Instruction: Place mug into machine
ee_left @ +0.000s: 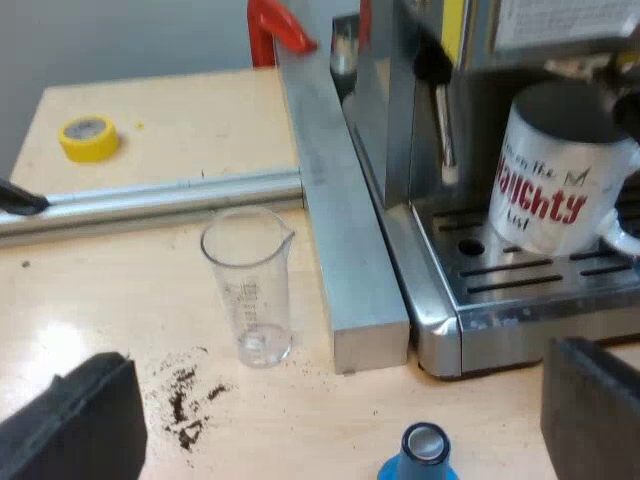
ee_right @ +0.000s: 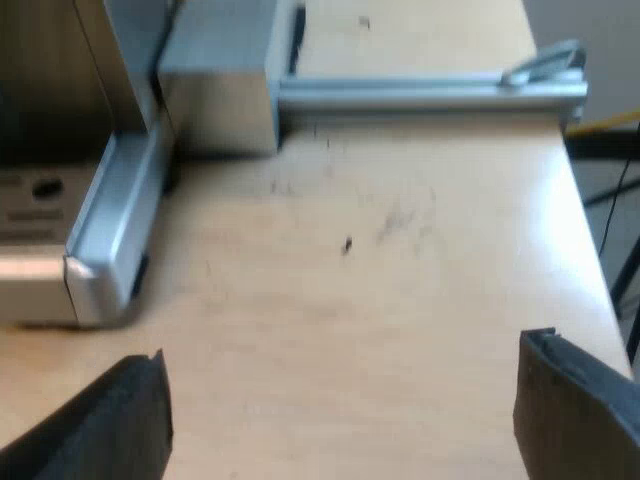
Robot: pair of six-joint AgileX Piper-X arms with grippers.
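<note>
From the left wrist view, the mug (ee_left: pixel 555 175), white with red lettering, stands on the slotted drip tray (ee_left: pixel 520 285) of the espresso machine (ee_left: pixel 400 110), under the brew head and just beside the steam wand (ee_left: pixel 445 130). It looks slightly tilted, though the camera's own slant may account for that. Nothing grips it, so the placing looks done. What is left, at most, is to check that it sits squarely under the spout.

The left gripper (ee_left: pixel 335 400) hangs low over the table (ee_left: pixel 120 300) in front of the machine, its two black fingers (ee_left: pixel 80 425) spread wide with nothing between them. Below it stand a blue tamper (ee_left: pixel 425 452) and an empty measuring glass (ee_left: pixel 250 285), with spilled coffee grounds (ee_left: pixel 185 405) near the glass. A metal bar (ee_left: pixel 340 220) runs along the machine's side. A roll of yellow tape (ee_left: pixel 88 136) lies well apart, and a red clamp (ee_left: pixel 275 28) sits at the bar's far end.

From the right wrist view, the right gripper (ee_right: pixel 340 400) hovers over bare tabletop (ee_right: pixel 380 280), its fingers (ee_right: pixel 575 400) also set wide apart and empty. It is near the corner of the machine's base (ee_right: pixel 100 250) and away from the mug, a pose that reads as released and clear.
</note>
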